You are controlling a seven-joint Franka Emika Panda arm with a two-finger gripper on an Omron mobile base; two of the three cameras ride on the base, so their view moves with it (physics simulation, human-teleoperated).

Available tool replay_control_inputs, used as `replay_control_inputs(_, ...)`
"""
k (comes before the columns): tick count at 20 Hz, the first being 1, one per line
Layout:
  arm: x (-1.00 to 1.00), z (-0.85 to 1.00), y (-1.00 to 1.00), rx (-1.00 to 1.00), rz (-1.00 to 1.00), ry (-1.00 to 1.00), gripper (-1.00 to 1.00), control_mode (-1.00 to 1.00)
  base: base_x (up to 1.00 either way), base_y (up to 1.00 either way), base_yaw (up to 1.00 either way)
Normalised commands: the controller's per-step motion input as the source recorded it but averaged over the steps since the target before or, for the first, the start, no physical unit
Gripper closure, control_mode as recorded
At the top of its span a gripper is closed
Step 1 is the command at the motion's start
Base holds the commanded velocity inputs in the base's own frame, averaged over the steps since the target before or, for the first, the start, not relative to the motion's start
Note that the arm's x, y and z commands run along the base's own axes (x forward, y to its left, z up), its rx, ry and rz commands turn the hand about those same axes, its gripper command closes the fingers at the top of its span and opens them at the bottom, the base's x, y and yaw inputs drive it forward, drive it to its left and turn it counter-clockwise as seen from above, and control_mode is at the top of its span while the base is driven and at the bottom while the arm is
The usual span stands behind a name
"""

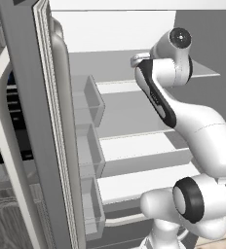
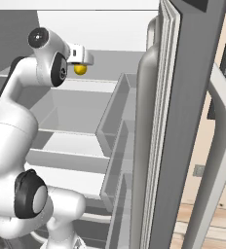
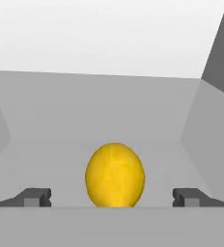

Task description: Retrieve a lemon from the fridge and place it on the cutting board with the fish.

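Between our two dark fingertips the gripper (image 3: 113, 198) stands spread wide, one tip far out on each side, and the lemon (image 3: 115, 174) sits centred in the gap, touching neither. Seen from the right base camera, the lemon (image 2: 80, 69) rests on an upper shelf (image 2: 93, 85) inside the fridge (image 2: 183, 121), just under the white hand.

We judge the step in hand to be the grasp itself. To do it well we should keep the fruit centred as it is now, ease forward until its widest part lies level with the pads, and only then press the fingers together. It is round and smooth, so an off-centre squeeze would probably send it rolling toward the back wall (image 3: 109, 43). Afterwards we lift slightly before drawing out past the door bins (image 2: 116, 126).
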Motion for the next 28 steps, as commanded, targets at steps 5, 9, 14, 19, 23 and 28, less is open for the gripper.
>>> replay_control_inputs(5,0.02,-0.12,0.0,0.0,-0.04,0.0,-1.0,-1.0,0.0,0.0,0.0)
replay_control_inputs(9,0.1,0.0,0.0,0.0,0.0,0.0,-1.0,-1.0,0.0,0.0,0.0)
replay_control_inputs(14,0.07,0.0,0.0,0.0,0.0,0.0,-1.0,-1.0,0.0,0.0,0.0)
replay_control_inputs(19,0.01,-0.04,0.0,0.0,0.0,0.02,-1.0,-1.0,0.0,0.0,0.0)
replay_control_inputs(23,0.12,-0.05,0.0,0.0,0.0,0.03,-1.0,-1.0,0.0,0.0,0.0)
replay_control_inputs(28,0.17,-0.04,-0.02,0.0,0.0,0.05,-1.0,-1.0,0.0,0.0,0.0)
